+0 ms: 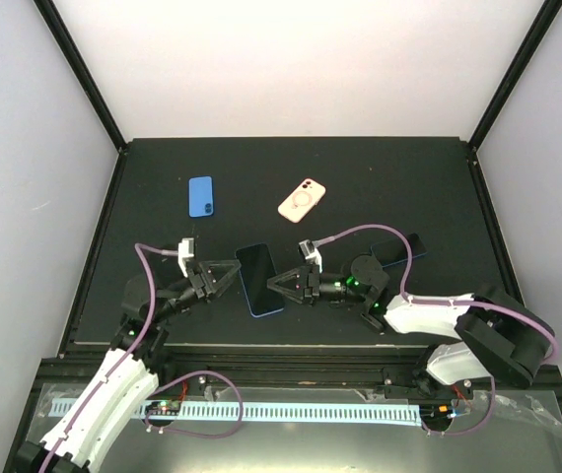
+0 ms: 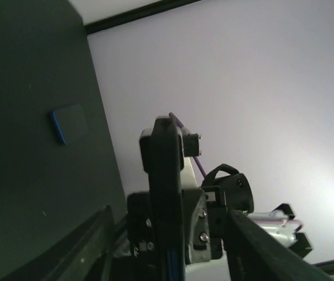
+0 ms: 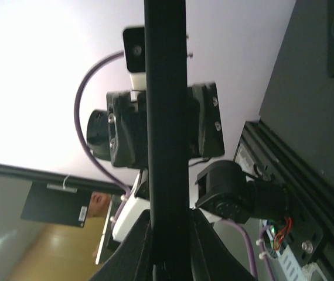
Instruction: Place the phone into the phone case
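On a black table walled in white, the right gripper clamps the right edge of the phone. The left gripper stands parted at its left edge, fingers clear of it. The pink phone case lies ring-side up, well beyond both grippers, farther back on the table.

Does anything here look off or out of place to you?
The pink case lies askew toward the far side of the table, with its ringed back up. Its opening therefore faces down, and no phone could slide in as it lies. The phone sits apart from it, pinched at one edge by the right end effector.
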You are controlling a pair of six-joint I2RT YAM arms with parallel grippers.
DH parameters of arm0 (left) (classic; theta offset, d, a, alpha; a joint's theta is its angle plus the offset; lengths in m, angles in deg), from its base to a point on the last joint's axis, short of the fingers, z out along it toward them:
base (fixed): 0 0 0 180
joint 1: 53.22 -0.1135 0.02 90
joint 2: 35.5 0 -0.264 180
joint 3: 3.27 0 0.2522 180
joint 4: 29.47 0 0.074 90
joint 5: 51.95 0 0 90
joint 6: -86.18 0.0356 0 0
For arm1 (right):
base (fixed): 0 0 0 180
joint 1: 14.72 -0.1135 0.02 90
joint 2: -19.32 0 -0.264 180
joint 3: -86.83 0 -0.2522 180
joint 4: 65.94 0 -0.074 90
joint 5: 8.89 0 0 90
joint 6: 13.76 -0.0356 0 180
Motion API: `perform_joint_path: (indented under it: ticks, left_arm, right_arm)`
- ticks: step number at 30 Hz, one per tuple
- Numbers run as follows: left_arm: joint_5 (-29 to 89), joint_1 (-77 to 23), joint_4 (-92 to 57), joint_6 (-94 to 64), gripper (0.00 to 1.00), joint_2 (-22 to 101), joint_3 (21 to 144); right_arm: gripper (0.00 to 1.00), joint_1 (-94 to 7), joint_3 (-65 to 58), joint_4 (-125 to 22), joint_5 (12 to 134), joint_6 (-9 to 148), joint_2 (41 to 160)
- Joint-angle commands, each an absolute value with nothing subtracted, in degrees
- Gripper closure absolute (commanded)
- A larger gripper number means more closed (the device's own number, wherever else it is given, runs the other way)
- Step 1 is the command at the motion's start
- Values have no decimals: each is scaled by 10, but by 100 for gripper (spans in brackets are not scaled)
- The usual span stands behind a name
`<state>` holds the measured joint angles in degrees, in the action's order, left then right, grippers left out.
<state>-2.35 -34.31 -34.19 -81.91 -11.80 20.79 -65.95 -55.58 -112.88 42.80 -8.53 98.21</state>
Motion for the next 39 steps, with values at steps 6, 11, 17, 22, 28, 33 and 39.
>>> perform_joint_path:
  ticks: [6,11,17,22,28,33,39]
  left_arm:
    - [-75,-341,-329,-820,32,-113,214]
    - [-74,-328,-331,-834,32,-115,208]
    - [-70,-318,-220,-770,36,-92,245]
    - [-72,-313,-222,-753,37,-61,247]
    - [-70,-309,-217,-737,54,-34,257]
    - [-52,-309,-197,-721,86,-35,256]
    - [-50,-310,-177,-703,98,-41,260]
  right_arm:
    - [89,-658,-510,-1145,546,-125,993]
    - [89,-655,-505,-1148,577,-142,1018]
    - [89,-651,-506,-1199,580,-175,1063]
    - [89,-651,-503,-1221,575,-189,1084]
    - [89,-651,-506,-1212,574,-182,1083]
    - [82,-650,-514,-1207,570,-178,1084]
    - [65,-650,-509,-1179,549,-157,1071]
